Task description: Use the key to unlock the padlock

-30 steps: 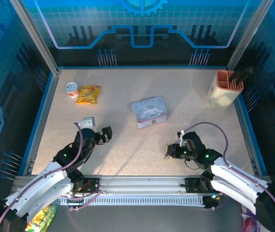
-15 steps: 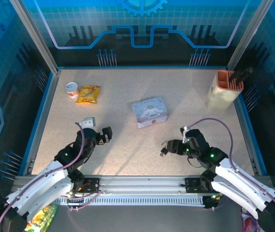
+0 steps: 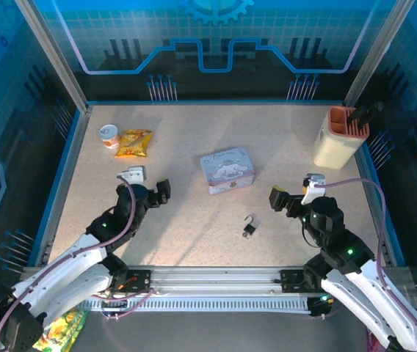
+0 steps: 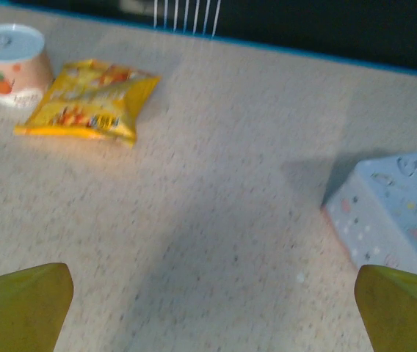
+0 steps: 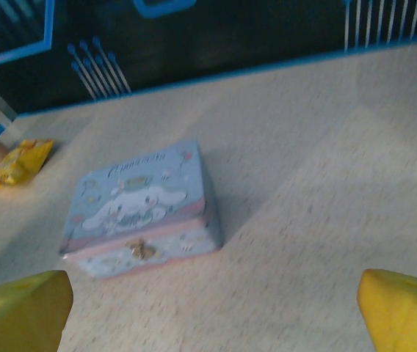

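Tiny near-black padlock with thin silvery shackle (image 3: 249, 228) lies on the speckled table (image 3: 194, 154), near right gripper (image 3: 277, 199). I can't make out the key. Left gripper (image 4: 212, 308) and right both gape wide, holding 0 items.

**Bright overhead, dim soft wrist views**

From above, the counter (image 3: 194, 147) is evenly lit and sharp, and the blue-tinted walls (image 3: 17, 110) darken at the sides. Both wrist views are dimmer and blurred. In the left wrist view a broad grey shadow crosses the counter, the tin (image 4: 392, 213) casts shadow leftward, and the yellow fingertips (image 4: 17, 304) are out of focus. In the right wrist view the tin's shadow falls rightward.
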### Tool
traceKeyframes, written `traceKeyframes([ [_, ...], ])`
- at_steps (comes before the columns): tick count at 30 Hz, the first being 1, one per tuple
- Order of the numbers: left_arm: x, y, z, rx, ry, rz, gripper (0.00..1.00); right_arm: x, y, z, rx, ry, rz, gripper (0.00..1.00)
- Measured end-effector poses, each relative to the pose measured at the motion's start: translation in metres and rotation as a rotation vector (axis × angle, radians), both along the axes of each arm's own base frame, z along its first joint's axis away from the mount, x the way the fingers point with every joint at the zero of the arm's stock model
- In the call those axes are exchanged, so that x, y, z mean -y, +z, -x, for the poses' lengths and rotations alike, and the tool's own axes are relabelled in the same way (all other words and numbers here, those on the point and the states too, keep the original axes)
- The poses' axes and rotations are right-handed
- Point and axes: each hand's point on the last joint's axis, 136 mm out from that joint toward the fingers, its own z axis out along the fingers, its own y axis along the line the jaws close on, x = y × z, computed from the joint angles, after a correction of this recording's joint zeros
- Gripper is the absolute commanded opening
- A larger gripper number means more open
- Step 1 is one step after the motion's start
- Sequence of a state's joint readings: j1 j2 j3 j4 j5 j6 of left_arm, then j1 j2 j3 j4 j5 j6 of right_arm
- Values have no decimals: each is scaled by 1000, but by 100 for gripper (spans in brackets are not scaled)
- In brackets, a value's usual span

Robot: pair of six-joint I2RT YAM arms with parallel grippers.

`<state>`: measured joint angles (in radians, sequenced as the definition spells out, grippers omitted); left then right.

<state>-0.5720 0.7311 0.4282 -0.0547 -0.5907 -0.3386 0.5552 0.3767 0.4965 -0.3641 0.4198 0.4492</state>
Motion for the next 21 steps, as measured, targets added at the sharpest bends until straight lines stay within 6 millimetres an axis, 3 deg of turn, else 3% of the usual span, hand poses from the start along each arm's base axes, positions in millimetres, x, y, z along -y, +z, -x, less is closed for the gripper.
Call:
traceKeyframes([
  [4, 5, -5, -6, 144, -61, -76, 99, 5, 7, -10, 120, -16, 114, 100],
  [9, 9, 3, -14, 238, -116, -238, 99, 3, -13, -18, 222, 12, 290, 100],
  [13, 1, 5, -26, 259, -80, -312, 99, 4, -31, -28, 274, 14, 398, 100],
  [15, -6, 0, -33, 249, -54, -338, 99, 8, -42, -35, 260, -6, 434, 100],
  [21, -48, -43, -49, 134, 60, -372, 99, 21, -78, -57, 164, -43, 500, 100],
])
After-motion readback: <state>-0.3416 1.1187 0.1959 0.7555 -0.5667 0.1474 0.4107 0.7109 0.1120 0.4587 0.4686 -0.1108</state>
